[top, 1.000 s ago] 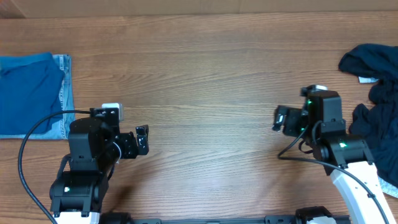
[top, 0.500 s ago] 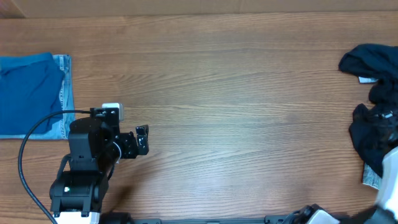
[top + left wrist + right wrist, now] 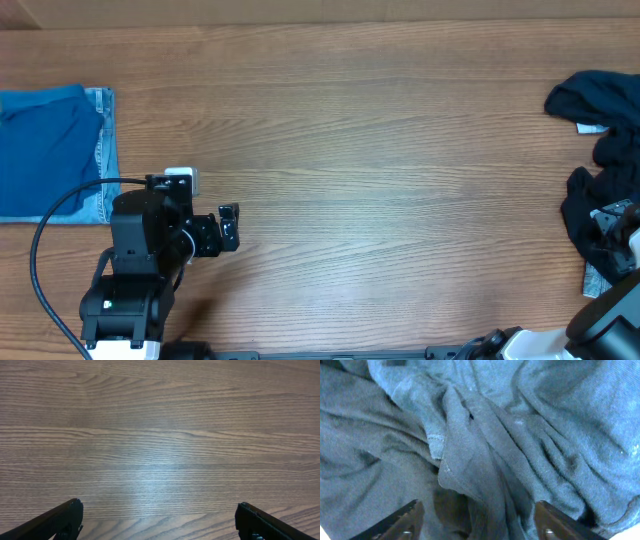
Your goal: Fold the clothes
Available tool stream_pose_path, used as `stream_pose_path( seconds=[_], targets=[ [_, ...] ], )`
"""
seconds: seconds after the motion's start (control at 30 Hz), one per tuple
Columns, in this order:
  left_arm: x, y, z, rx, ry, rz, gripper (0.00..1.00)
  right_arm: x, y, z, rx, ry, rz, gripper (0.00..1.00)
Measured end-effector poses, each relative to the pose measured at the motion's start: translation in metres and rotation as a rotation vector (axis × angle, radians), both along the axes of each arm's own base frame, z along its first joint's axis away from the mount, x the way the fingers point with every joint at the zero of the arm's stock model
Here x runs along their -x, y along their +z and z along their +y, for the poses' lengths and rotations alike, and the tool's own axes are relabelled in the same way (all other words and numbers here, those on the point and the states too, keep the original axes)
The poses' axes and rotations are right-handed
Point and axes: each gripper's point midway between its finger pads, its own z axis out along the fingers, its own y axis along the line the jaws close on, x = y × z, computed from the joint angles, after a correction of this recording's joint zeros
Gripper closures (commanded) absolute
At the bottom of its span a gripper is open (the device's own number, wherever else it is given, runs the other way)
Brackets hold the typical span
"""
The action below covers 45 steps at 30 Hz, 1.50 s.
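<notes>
Wood-grain table (image 3: 380, 150) filled nearly the whole overhead view; a paler tan strip (image 3: 300, 10) ran along the top edge, and what it was could not be told. At the far left edge, a folded bright blue garment (image 3: 45, 150) lay flat on light-blue denim (image 3: 106, 150), whose rim showed along its right side. Lower left: left arm with a black cable (image 3: 45, 220) looping off it. Left gripper (image 3: 228, 225) pointed right, fingers wide apart, nothing between them. Its wrist view showed only bare grain with a soft glare patch. Middle of the table bare wood. Far right edge: dark navy clothes (image 3: 600, 100) in a crumpled heap. Right gripper (image 3: 610, 220) sat on the heap's lower part; wrist view showed fingertips (image 3: 407, 520) apart with rumpled cloth between them, not pinched.
</notes>
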Motion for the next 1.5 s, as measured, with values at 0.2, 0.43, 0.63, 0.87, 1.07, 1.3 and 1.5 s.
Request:
stream_pose_path(
  seconds=[0.2, 0.43, 0.63, 0.87, 1.07, 1.3, 1.5],
  targets=[
    [0.000, 0.000, 0.000, 0.000, 0.000, 0.003, 0.00, 0.001, -0.001, 0.001, -0.005, -0.002, 0.004, 0.33],
    [0.001, -0.001, 0.000, 0.000, 0.000, 0.004, 0.00, 0.004, -0.005, 0.004, -0.012, -0.003, 0.012, 0.40],
    [0.001, -0.001, 0.000, 0.000, 0.000, 0.006, 0.00, 0.005, -0.006, 0.005, -0.016, -0.002, 0.016, 0.45],
    [0.001, -0.001, 0.000, 0.000, 0.000, 0.006, 0.00, 0.006, -0.007, 0.006, -0.019, -0.001, 0.019, 0.52],
    [0.002, -0.002, 0.000, 0.000, 0.000, 0.013, 0.00, 0.011, -0.015, 0.011, -0.028, -0.003, 0.029, 0.96],
    [0.002, -0.002, 0.000, -0.001, 0.000, 0.013, 0.00, -0.003, -0.012, 0.024, -0.113, 0.037, -0.040, 0.96],
    [0.002, -0.002, 0.000, 0.000, 0.000, 0.013, 0.00, -0.093, 0.094, 0.045, -0.213, 0.266, -0.367, 0.96]
  ],
)
